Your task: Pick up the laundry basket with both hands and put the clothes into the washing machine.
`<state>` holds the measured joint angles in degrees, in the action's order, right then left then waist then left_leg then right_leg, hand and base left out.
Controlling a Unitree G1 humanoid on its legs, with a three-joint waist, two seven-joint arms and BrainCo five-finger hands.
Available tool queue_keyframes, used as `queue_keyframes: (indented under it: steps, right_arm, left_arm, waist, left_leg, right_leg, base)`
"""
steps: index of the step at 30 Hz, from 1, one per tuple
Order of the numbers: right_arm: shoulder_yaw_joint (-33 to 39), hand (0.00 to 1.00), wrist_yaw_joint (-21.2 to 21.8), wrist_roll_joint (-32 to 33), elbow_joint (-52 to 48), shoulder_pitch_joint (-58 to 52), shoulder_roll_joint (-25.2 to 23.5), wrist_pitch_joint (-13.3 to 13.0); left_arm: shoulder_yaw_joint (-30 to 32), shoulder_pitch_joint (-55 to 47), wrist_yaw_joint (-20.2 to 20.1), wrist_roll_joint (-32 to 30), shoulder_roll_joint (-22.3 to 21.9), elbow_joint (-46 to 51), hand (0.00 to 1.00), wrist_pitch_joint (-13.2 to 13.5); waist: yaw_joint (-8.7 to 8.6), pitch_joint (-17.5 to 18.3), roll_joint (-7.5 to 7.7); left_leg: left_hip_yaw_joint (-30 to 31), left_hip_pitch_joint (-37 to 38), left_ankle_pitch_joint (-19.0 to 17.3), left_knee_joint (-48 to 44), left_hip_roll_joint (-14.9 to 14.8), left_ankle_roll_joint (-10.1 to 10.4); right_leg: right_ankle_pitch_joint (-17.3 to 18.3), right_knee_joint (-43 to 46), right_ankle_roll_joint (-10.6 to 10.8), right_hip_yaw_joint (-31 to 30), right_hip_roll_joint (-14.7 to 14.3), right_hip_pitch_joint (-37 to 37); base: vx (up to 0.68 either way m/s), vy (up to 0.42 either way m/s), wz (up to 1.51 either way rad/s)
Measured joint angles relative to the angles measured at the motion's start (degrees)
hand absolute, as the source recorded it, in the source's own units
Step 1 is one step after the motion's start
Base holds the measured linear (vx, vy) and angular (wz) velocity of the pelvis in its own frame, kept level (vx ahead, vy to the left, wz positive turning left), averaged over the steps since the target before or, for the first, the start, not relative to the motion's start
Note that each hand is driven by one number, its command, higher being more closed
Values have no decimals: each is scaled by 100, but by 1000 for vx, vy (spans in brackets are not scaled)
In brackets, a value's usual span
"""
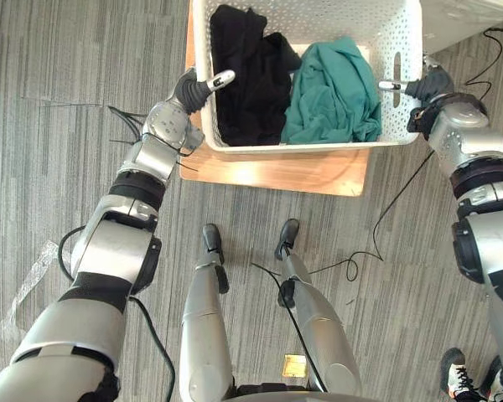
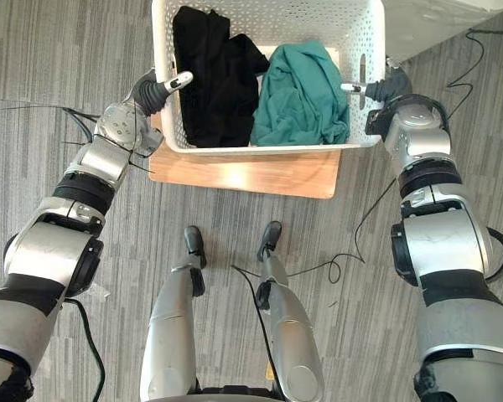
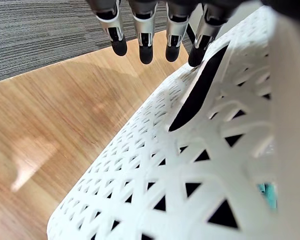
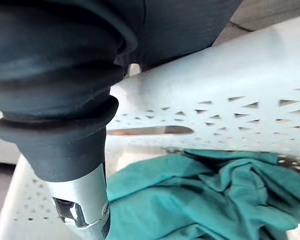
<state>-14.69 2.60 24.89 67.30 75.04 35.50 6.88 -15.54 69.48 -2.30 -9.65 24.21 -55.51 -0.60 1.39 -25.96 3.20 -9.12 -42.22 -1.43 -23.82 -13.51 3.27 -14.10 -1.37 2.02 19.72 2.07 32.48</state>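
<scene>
- The basket (image 1: 400,33), white with triangular holes in its walls, stands on a low wooden table (image 1: 277,172) on the grey striped floor (image 1: 50,126).
- Black clothes (image 1: 247,75) lie in the basket's left half. Teal clothes (image 1: 331,92) lie in its right half, touching the black ones.
- The left robot hand (image 1: 197,88) is at the basket's left wall, with its thumb laid over the rim above the black clothes.
- In the left wrist view its fingers (image 3: 145,42) are straight and side by side outside that wall, pointing down at the table. One dark tip is at the end of the handle slot (image 3: 197,95). None is curled through the slot, so the hand is open and grips nothing.
- The right robot hand (image 1: 423,86) is at the basket's right wall, beside that wall's handle slot. Its thumb (image 4: 85,210) reaches over the rim above the teal clothes.
- Whether the right robot hand has closed on the basket cannot be told, as the dark cover hides the rest of it.
- A person's shoe (image 1: 458,374) stands on the floor by the right arm.
</scene>
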Motion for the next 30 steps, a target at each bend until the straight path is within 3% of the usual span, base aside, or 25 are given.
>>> queue_keyframes:
  steps: [7, 18, 19, 20, 28, 30]
  right_arm:
    - [-574, 0, 133, -426, 484, 38, 103, 144]
    - [-577, 0, 140, -423, 570, 110, 211, 192]
    - [-573, 0, 140, -424, 568, 111, 212, 189]
    - [-568, 100, 140, -425, 566, 111, 212, 182]
    - [-552, 100, 125, -510, 556, 99, 220, 96]
    - [-555, 100, 89, -542, 556, 48, 363, 94]
  left_arm:
    - [-23, 31, 7, 1, -56, 30, 0, 9]
    - [-13, 54, 22, 3, -94, 150, 0, 103]
    - [-13, 54, 30, 2, -92, 166, 100, 110]
    - [-14, 54, 48, 2, -92, 171, 100, 114]
    - [-358, 108, 349, -169, 62, 218, 100, 108]
    - [-701, 141, 355, -370, 83, 287, 100, 98]
  waist:
    - [44, 3, -4]
    - [113, 105, -24]
    - [119, 107, -23]
    - [122, 107, -23]
    - [149, 115, -39]
    - [269, 162, -128]
  left_leg:
    - [37, -59, 1, -7, 6, -1]
    - [67, -335, 1, -99, 4, -2]
    - [63, -344, 1, -103, 4, -2]
    - [60, -344, 1, -105, 2, -2]
    - [51, -359, 1, -121, -11, -2]
    - [58, -392, -7, -149, -15, -9]
  right_leg:
    - [51, -10, 67, 45, -1, 37]
    - [44, -12, 60, 42, -1, 262]
    - [44, -13, 60, 42, 0, 274]
    - [44, -14, 60, 43, 0, 276]
    - [43, -16, 58, 45, -4, 293]
    - [34, -22, 46, 47, -8, 308]
  base:
    - [3, 2, 0]
    - [0, 0, 0]
    - [0, 0, 0]
    - [0, 0, 0]
    - [0, 0, 0]
    - [0, 0, 0]
